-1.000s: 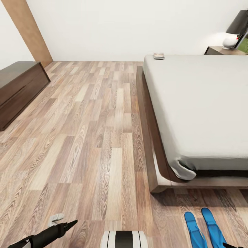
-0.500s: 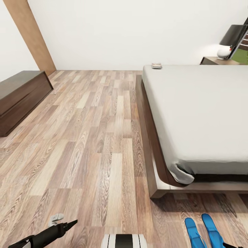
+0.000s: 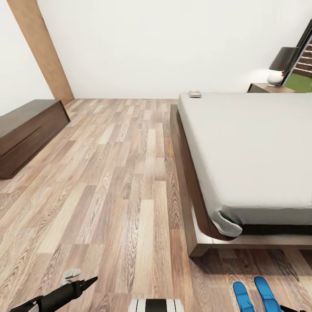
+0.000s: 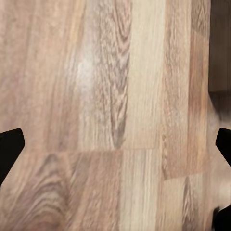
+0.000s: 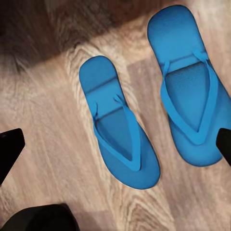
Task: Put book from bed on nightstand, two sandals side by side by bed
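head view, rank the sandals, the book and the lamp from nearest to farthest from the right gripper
1. The sandals, on the floor at the foot of the bed, just beside the right gripper at the frame's bottom right corner.
2. The book, on the bed's far left corner.
3. The lamp, on the nightstand beyond the bed's far right; roughly as far as the book, so that order is uncertain.

text: none legible | book (image 3: pixel 195 94) cover: too small and far, perhaps lettered, unreadable

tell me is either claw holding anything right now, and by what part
Nothing is held. The left claw is open over bare floor; the right claw is open above the two sandals.
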Motion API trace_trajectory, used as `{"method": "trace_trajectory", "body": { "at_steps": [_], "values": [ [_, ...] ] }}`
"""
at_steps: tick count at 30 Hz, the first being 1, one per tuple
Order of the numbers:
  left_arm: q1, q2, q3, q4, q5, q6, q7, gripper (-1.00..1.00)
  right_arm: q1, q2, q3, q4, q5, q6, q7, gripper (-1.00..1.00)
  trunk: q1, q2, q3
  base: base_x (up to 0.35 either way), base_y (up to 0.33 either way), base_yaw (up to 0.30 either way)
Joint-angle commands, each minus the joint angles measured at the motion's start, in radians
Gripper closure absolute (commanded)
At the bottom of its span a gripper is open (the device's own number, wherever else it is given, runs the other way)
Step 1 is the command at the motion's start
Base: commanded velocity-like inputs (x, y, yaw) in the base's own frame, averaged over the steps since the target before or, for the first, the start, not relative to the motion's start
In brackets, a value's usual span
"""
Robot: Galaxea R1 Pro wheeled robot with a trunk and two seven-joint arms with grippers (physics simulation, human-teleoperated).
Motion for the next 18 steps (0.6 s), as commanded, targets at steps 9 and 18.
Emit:
{"method": "trace_trajectory", "body": {
  "at_steps": [9,18],
  "values": [
    [0.0,-0.001,-0.004,0.001,0.002,-0.006,0.0,-1.0,0.0,0.029,0.009,0.0,-0.009,-0.012,0.002,-1.0,-0.004,0.002,0.034,0.0,0.0,0.0],
    [0.0,-0.035,-0.004,0.001,0.001,-0.006,0.008,-1.0,0.0,0.18,0.01,0.002,-0.006,-0.047,-0.001,-1.0,-0.008,0.004,0.069,0.0,0.0,0.0]
  ]
}}
